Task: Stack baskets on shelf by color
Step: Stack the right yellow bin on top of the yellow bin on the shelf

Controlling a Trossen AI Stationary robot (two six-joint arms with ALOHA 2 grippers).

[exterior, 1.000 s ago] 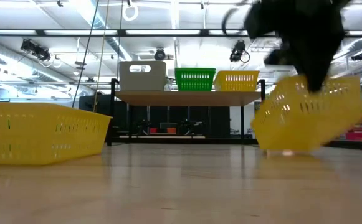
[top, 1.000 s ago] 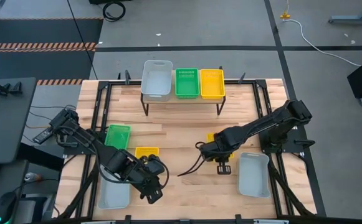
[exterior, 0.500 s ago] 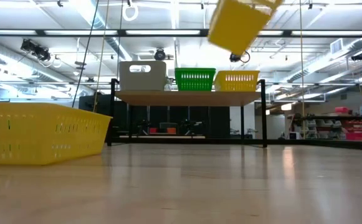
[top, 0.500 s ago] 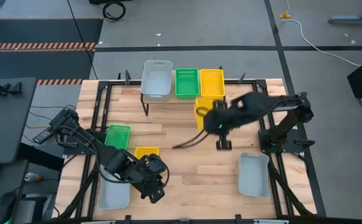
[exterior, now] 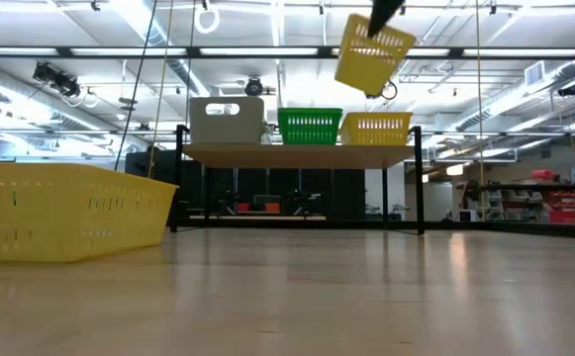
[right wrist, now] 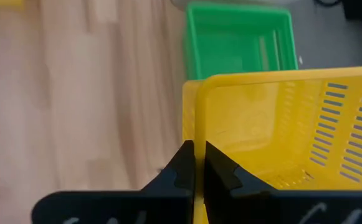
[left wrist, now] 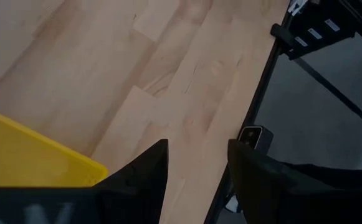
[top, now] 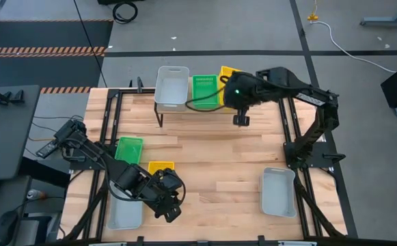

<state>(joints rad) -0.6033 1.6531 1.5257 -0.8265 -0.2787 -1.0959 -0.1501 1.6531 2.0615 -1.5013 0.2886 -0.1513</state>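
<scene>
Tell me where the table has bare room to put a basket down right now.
Widest bare patch: mid-table, between the shelf, the grey basket near the right arm's base and the yellow basket by the left gripper. Crowded: the front-left corner, with the green basket. The right gripper holds a yellow basket above the shelf.

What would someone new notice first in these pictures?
Probably the yellow basket hanging tilted in the air above the shelf, pinched by its rim in the right gripper. Under it on the shelf sit a grey basket, a green basket and another yellow one.
</scene>
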